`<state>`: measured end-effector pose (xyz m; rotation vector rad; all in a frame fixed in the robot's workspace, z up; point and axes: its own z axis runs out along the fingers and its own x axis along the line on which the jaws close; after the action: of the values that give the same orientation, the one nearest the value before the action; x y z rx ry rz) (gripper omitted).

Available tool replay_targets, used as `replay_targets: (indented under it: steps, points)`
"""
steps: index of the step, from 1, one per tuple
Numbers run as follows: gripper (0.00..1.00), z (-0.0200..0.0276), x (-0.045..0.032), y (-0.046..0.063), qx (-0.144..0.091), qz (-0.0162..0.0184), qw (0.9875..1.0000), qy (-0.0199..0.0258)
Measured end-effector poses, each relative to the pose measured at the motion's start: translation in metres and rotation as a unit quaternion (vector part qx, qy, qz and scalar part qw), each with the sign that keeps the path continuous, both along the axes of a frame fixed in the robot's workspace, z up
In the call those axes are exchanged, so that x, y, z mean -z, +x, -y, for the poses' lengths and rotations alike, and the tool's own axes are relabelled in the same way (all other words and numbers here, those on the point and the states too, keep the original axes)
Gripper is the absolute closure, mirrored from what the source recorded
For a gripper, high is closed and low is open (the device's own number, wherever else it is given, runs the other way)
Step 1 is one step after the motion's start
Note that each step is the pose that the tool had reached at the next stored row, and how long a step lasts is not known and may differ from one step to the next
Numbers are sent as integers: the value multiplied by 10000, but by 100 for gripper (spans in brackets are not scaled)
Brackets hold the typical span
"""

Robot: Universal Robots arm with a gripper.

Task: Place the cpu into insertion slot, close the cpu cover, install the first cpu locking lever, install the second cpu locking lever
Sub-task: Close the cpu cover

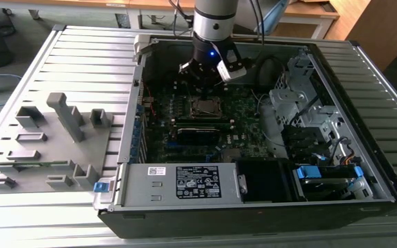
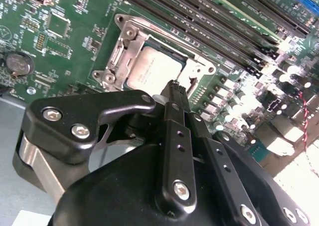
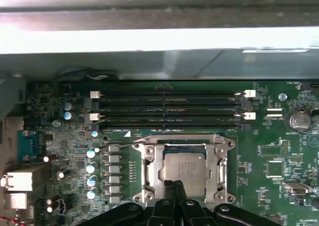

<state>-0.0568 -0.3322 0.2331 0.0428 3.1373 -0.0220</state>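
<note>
- cpu (image 3: 184,168) is a flat little square with a dull silver-grey top, sitting in the slot (image 2: 166,47), which only peeks out as a black strip along one edge
- cover (image 3: 149,168) is a thin silvery metal frame with a square window, lying flat around the cpu, screw heads at its corners
- gripper (image 3: 174,186) is matte black with bolted links, its two thin fingers pressed together with nothing between them; tips are right by the cover's edge, can't tell if they touch
- both wrist views give the close-up: green board (image 3: 269,151), long black memory slots (image 3: 169,104), round shiny coin cell (image 2: 17,62)
- exterior view has the wider stuff: open black case (image 1: 254,217), grey boxy power supply (image 1: 150,183), gripper hanging over the board near the cpu
</note>
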Motion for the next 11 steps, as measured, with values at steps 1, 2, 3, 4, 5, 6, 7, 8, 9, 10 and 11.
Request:
replay_targets:
  steps: [1, 2, 3, 4, 5, 6, 7, 8, 9, 10, 11]
  points:
    - [89, 0, 0, 11, 0, 0, 10000, 0]
    - [89, 0, 1, 20, 0, 0, 10000, 2]
    - [89, 0, 1, 29, -1, 0, 10000, 3]
    - [89, 0, 1, 36, -1, 1, 10000, 5]
    - [89, 0, 2, 41, -1, 2, 10000, 6]
    - [89, 0, 2, 46, -1, 2, 10000, 7]
    - [89, 0, 3, 47, -1, 2, 10000, 8]
    - [89, 0, 3, 47, 0, 3, 10000, 8]
    - [89, 0, 3, 47, 0, 3, 10000, 8]
    - [89, 0, 3, 47, 0, 2, 10000, 8]
    - [89, 0, 3, 47, 0, 2, 10000, 8]
